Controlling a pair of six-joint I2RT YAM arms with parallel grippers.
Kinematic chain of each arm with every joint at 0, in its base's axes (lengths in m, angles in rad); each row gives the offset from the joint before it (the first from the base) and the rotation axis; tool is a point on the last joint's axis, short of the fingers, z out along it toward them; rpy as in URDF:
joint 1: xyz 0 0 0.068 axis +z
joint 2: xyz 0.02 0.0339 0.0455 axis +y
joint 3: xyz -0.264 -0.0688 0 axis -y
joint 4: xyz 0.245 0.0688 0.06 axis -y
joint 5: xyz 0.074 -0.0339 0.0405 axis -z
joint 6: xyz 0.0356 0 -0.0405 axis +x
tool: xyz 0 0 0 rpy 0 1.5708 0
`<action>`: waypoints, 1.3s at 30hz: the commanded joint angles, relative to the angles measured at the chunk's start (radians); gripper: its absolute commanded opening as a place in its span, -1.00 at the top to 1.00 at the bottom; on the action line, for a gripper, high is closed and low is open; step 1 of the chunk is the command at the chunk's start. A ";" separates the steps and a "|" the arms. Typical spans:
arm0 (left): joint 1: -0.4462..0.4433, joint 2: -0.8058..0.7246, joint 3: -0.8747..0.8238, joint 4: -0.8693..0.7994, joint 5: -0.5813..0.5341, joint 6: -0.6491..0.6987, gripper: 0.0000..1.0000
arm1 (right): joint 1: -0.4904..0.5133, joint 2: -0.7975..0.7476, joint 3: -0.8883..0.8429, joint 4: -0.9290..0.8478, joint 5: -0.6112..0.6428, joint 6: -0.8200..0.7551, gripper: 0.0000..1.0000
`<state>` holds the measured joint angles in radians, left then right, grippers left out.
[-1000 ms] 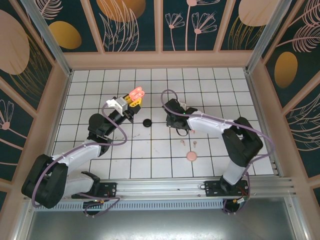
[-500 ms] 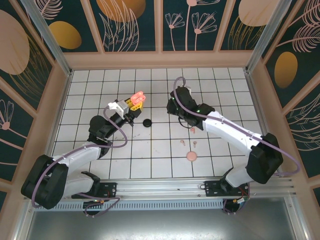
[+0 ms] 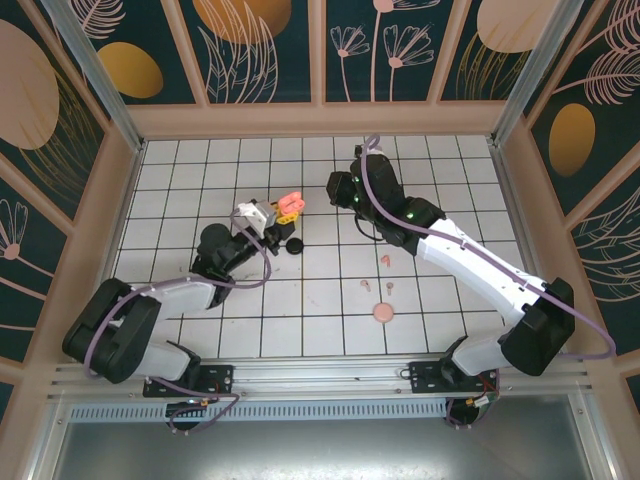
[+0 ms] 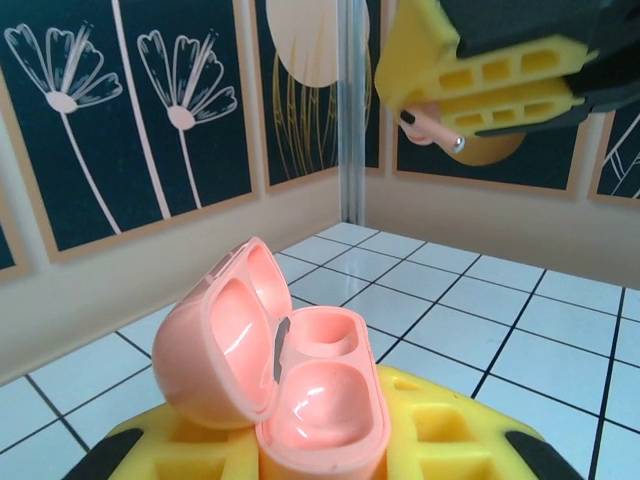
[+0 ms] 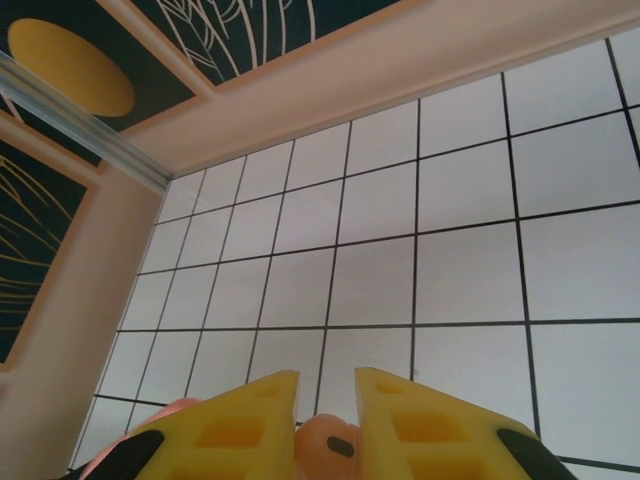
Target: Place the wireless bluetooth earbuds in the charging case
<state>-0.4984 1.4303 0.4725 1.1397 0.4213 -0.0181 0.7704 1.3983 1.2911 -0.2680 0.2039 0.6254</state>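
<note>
While my left gripper point(image 4: 320, 455) clenches the base of a pink charging case point(image 4: 300, 380), lid swung open at the lower centre of the left wrist frame, my right gripper point(image 5: 325, 385) pinches a pale pink earbud point(image 5: 322, 447) between its yellow pads. That earbud hangs at upper right, above the case and apart from it. From above, loose pink earbuds point(image 3: 386, 261) lie on the tiled floor point(image 3: 450, 170) right of centre, near a round pink case point(image 3: 381, 313); a black case point(image 3: 294, 246) sits mid-frame.

Bright, even light, soft shadows, slightly blurred wrist-view foreground
</note>
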 commanded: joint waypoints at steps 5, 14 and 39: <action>-0.035 0.089 0.113 0.041 0.067 -0.008 1.00 | 0.027 -0.020 0.018 0.079 -0.037 -0.020 0.60; -0.052 0.113 0.146 0.043 0.051 -0.041 1.00 | 0.038 -0.019 -0.009 0.124 -0.036 -0.007 0.60; -0.052 -0.201 0.009 -0.061 -0.282 -0.082 1.00 | -0.004 0.042 -0.382 0.033 -0.053 -0.083 0.62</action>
<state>-0.5446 1.2572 0.4713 1.1007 0.1478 -0.1024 0.7723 1.4082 0.9382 -0.2428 0.1726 0.5774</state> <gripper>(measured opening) 0.215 0.194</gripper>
